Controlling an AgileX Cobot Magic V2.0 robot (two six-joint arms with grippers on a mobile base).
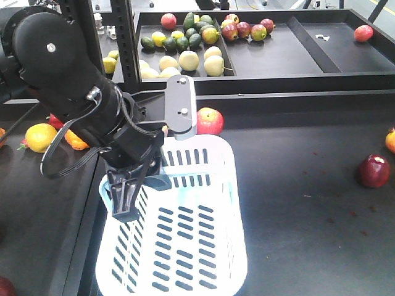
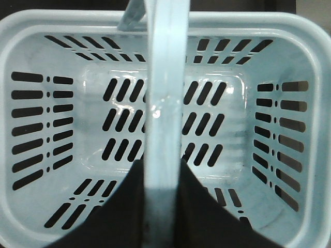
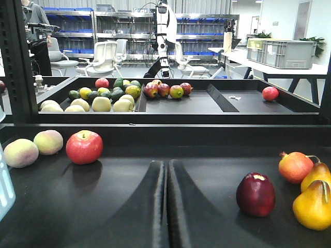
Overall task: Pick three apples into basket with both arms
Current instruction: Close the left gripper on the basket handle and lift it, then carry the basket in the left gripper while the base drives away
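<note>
The pale blue-white basket (image 1: 237, 234) stands at the front centre of the dark table, and its inside (image 2: 232, 18) holds nothing. My left gripper (image 1: 126, 197) is shut on the basket's handle (image 2: 165, 77), with a black finger (image 2: 201, 206) on each side of the bar. One dark red apple (image 1: 374, 171) lies far right on the table; in the right wrist view this apple (image 3: 255, 194) sits to the right of my right gripper (image 3: 166, 168). That gripper is shut and holds nothing. A dark red round thing (image 1: 3, 287) is cut off at the bottom left corner.
A brighter red apple (image 1: 209, 121) lies just behind the basket. A lemon (image 1: 40, 137) and an orange fruit (image 1: 75, 142) lie at the left, a pear (image 3: 314, 204) and a pomegranate (image 3: 295, 166) at the right. Raised black trays (image 1: 278, 55) of fruit line the back.
</note>
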